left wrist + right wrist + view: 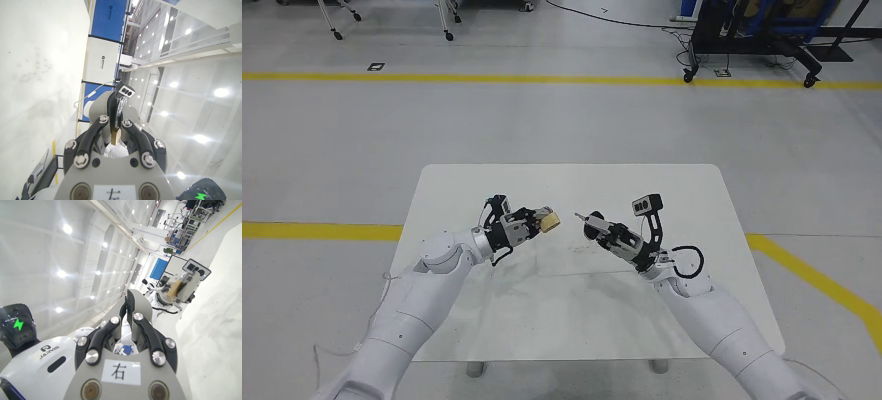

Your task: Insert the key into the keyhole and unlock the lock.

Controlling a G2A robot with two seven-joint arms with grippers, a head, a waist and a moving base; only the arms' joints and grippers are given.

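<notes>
Count: one lock [174, 289], one key [587, 217], two grippers, one table [682, 190].

Left gripper [538, 222] is clamped on the lock, and the brass body sticks out past its fingertips toward the other arm. Right gripper [596, 226] is pinched tight on the key, blade pointing at the lock. I see both held up over the middle of the table, off the top. Key tip and lock are near each other but apart, with a gap between them from the top view. Key is not in the keyhole yet. The keyhole is too small for me to make out.

In the way:
- From the right wrist camera, the black ribbed pads [130, 306] are pressed together and cover the key, so I can't judge blade alignment from there.
- From the left wrist camera, the brass body sits between that gripper's own fingers [100, 109], with a shiny metal piece [121, 105] beyond it. I can't tell if that is shackle or key.

Around:
- Two yellow floor lines: one [542, 78] beyond the table, one [302, 230] level with it that comes out again on the other side.
- One black wheeled frame [762, 40] with cables at the far right, well apart from the table.
- Two caster legs [337, 33] at the far left.
</notes>
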